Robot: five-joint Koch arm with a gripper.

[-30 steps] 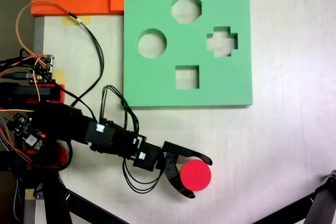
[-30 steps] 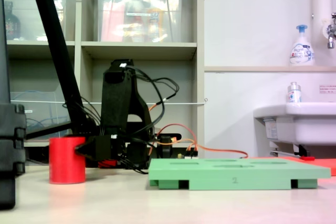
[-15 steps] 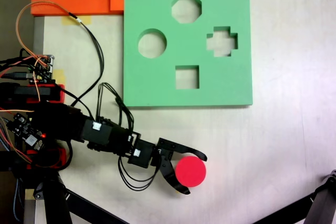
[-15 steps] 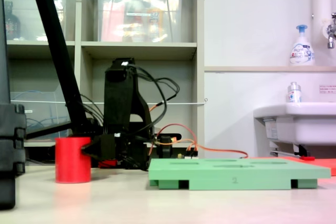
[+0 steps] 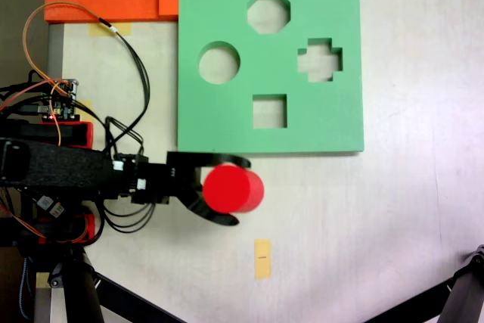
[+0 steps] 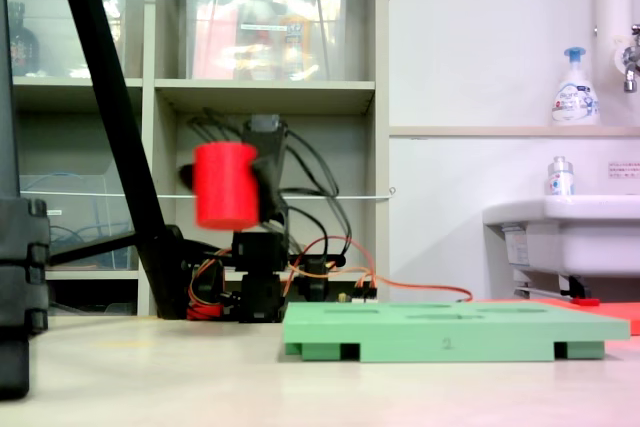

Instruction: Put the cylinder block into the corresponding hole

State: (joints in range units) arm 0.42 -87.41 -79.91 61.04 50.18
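- The cylinder block (image 5: 232,188) hangs well above the bench, gripped round its curved side by the gripper (image 5: 231,191); in a fixed view (image 6: 225,184) it rides upright, clear of everything.
- It looks like light foam: probably soft and a little springy, with no need for a hard squeeze. A hold on the side wall, as now, leaves the flat bottom free to enter a cut-out.
- From above it sits just off the near edge of the green board (image 5: 318,5).
- The corresponding hole (image 5: 219,62) lies near the board's left edge; the octagonal cut-out (image 5: 268,12) beside it is a likely mix-up.
- A yellow tape mark (image 5: 262,258) lies on the bench; nothing blocks the way.
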